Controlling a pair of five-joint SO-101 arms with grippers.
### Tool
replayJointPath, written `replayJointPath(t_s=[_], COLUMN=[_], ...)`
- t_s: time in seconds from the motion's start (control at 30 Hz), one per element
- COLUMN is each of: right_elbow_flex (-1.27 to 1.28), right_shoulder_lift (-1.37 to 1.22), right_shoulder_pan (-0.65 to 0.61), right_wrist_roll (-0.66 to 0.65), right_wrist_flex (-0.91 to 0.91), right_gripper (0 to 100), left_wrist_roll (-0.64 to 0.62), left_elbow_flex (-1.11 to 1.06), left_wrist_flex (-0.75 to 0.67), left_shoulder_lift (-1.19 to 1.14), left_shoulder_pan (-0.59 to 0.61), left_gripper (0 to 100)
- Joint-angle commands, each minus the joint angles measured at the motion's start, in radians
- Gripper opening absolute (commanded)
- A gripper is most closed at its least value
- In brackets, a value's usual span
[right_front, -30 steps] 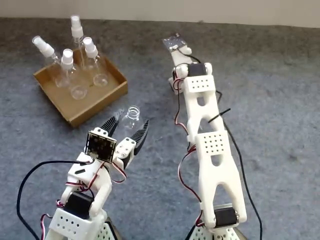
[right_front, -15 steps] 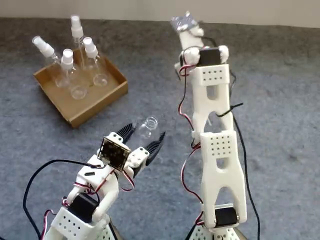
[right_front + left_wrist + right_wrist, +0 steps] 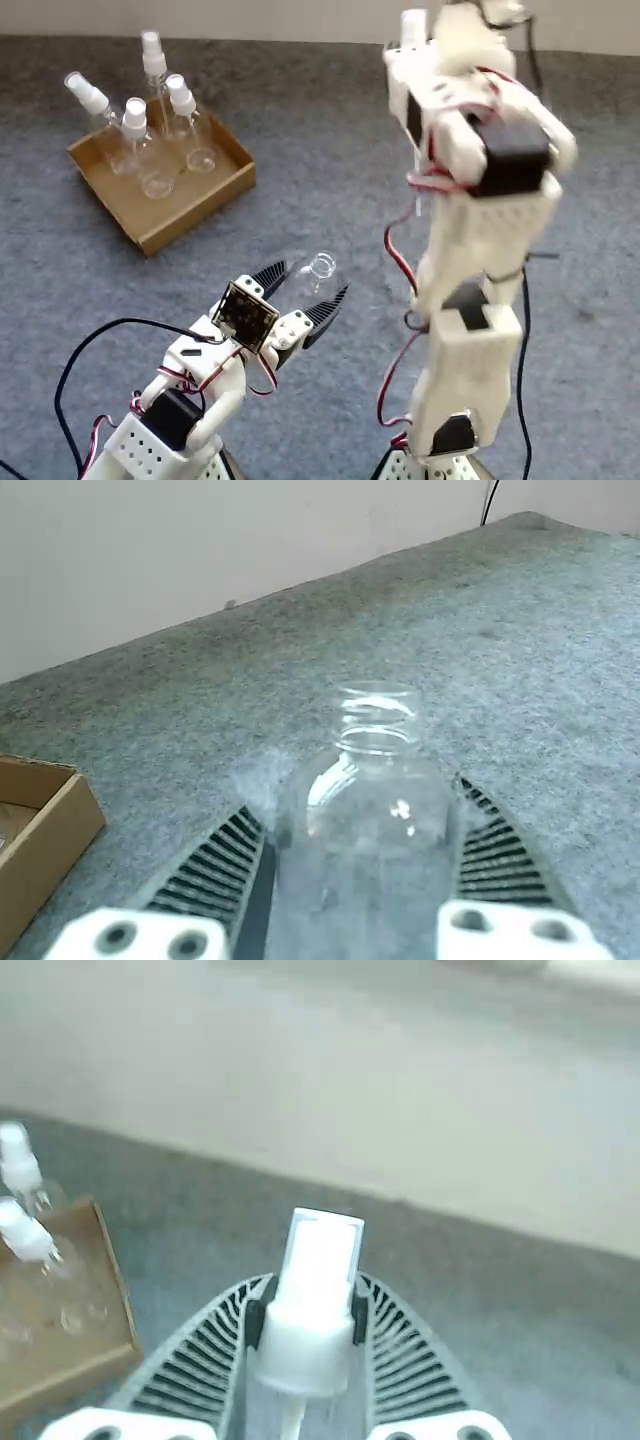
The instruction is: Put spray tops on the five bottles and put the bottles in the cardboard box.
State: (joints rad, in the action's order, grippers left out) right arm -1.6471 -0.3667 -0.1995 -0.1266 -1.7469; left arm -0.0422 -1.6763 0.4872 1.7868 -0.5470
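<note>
The desk (image 3: 330,130) is covered from near edge to far edge in a grey, felt-like fabric, its nap mottled with lighter and darker patches. Along the far side a plain pale wall (image 3: 250,18) rises straight from it. In the left wrist view a thin dark cable (image 3: 489,502) runs up that wall from the desk's far edge.

The fingers (image 3: 215,865) of the left pincer (image 3: 313,280) are ribbed, matt black plastic; the bottle (image 3: 365,830) gripped between them is clear, glossy plastic. The spray top (image 3: 305,1330) clamped in the right pincer (image 3: 312,1285) is smooth white plastic. The right arm (image 3: 470,370) has a smooth white plastic shell. The bench (image 3: 330,130) wears rough grey felt-like cloth; the box (image 3: 195,212) is matt brown cardboard
</note>
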Motion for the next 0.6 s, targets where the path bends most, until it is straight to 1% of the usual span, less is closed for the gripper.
replayJointPath(t_s=[0.0,0.1,0.27,0.37,0.47,0.57], right_elbow_flex=[-0.114,-0.033,0.254,0.384,0.47,0.51], right_shoulder_lift=[0.162,0.275,0.53,0.657,0.739,0.766], right_shoulder_pan=[-0.01,-0.007,-0.007,-0.01,-0.012,-0.012], right_wrist_roll=[0.012,0.012,0.014,0.015,0.021,0.109], right_wrist_flex=[-0.024,-0.024,-0.022,-0.021,-0.019,-0.019], right_gripper=[0.5,0.5,0.5,0.5,0.5,0.5], left_wrist_roll=[-0.014,-0.014,-0.014,-0.014,-0.014,-0.014], left_elbow_flex=[-0.019,-0.019,-0.019,-0.019,-0.019,-0.019], left_wrist_flex=[0.003,0.003,0.003,0.002,-0.002,-0.002], left_shoulder_lift=[0.013,0.013,0.013,0.016,0.021,0.022], left_shoulder_pan=[-0.013,-0.013,-0.013,-0.018,-0.084,-0.176], left_gripper=[4,4,4,4,4,4])
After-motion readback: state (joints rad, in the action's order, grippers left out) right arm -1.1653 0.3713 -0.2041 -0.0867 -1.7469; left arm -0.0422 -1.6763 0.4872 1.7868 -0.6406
